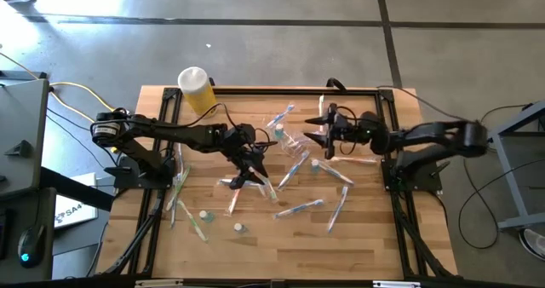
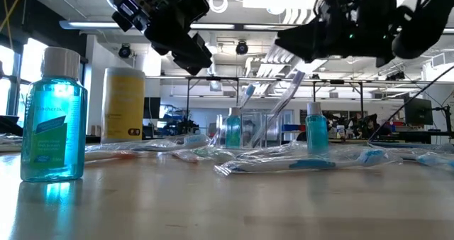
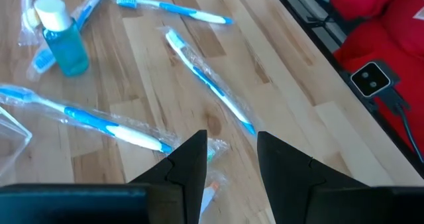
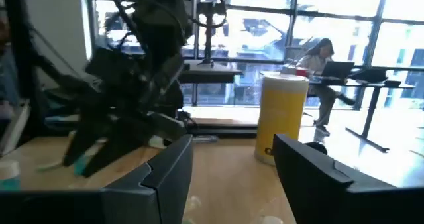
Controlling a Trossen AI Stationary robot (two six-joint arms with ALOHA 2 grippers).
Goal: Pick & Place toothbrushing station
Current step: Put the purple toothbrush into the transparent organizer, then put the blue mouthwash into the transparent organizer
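From above, the wooden counter [image 1: 358,245] is bare along its near edge, while wrapped toothbrushes [image 1: 300,209] lie scattered across its middle. The clear cup [image 1: 295,143] sits between the arms, beside a small blue bottle [image 1: 278,133]. A yellow cylinder [image 1: 197,89] stands at the far left corner. The left end effector [image 1: 247,175] hangs over the brushes left of centre, fingers apart and empty. The right end effector [image 1: 322,128] hovers just right of the cup.

At counter height, the cup [image 2: 250,129] holds two brushes upright, bottles on either side, an open workshop behind.

The left wrist shows parted fingers [image 3: 189,168] above blue brushes [image 3: 211,81].

The right wrist shows its fingers [image 4: 306,164] spread, empty, facing the yellow cylinder [image 4: 283,118]; a person [image 4: 322,61] sits at a desk beyond.
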